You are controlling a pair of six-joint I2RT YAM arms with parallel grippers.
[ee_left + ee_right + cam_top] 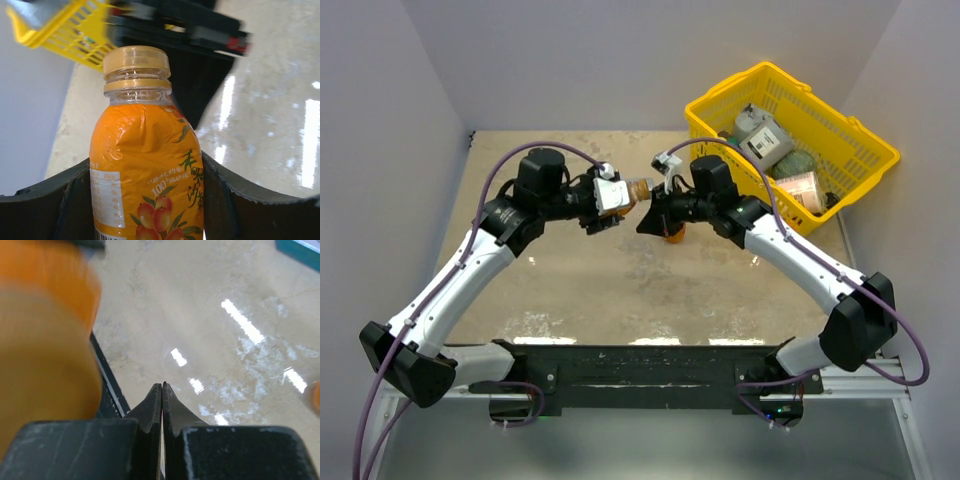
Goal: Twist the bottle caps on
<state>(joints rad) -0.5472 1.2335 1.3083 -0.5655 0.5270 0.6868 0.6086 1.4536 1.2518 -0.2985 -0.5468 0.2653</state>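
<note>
Left claw [620, 193]: spread wide and gripping the bottle [147, 165], one pad on each side of the label. The grip sits low on the body, probably so the neck stays free for turning.

Bottle: it appears lifted off the desk [620, 280] and lies roughly level. In the top view its neck points to 3 o'clock, towards the other arm, which likely presents the top for the other arm to work on.

Cap [136, 59]: it sits on the bottle's neck, at 12 o'clock of the label in the left wrist view. It looks square on the thread, but whether it is fully tight cannot be told.

Right claw [161, 390]: closed tip to tip with nothing between the tips. It is near the cap, on the cap's 3 o'clock side in the top view. Shut like this it cannot yet twist the cap.

Second bottle [674, 236]: it stands on the desk at 5 o'clock of the right claw, mostly covered by that wrist. Its top is hidden, so it cannot be told whether it is capped.

Basket [868, 158]: it is at the desk's 1 o'clock corner, well apart, holding unrelated items.

Hard to make out: the right wrist view shows the bottle only as an orange blur at 10 o'clock. Whether the right claw touches the cap cannot be told.
</note>
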